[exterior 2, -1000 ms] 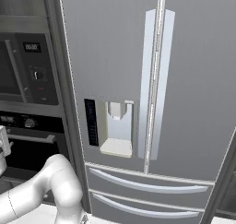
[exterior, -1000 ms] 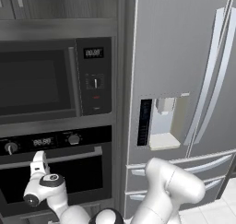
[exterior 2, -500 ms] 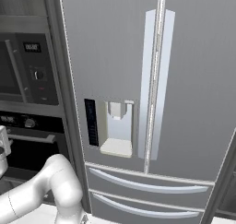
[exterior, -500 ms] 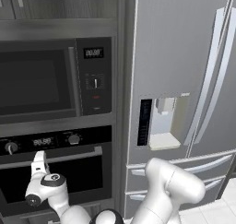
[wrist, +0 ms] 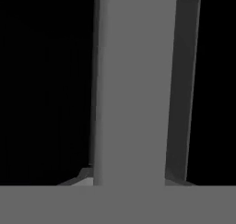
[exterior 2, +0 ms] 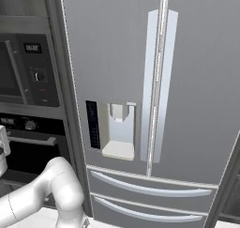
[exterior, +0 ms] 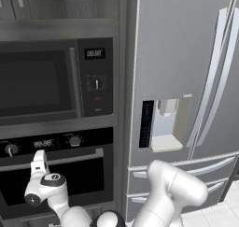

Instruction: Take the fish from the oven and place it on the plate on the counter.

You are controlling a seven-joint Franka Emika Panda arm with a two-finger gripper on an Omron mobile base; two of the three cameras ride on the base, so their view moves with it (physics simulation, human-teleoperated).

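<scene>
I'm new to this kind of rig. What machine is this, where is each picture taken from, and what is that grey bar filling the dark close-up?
The machine is a white robot arm on a driving base in a rendered kitchen. Two cameras ride on the base behind the arm, to its left and right. The third sits on the hand and looks along the end effector. The left base view shows the hand at the oven, against its silver handle, below the microwave and beside the fridge. The grey bar in the close-up is that handle, seen close. The oven door is closed. Whether the end effector grips the handle yet, I cannot tell.
</scene>
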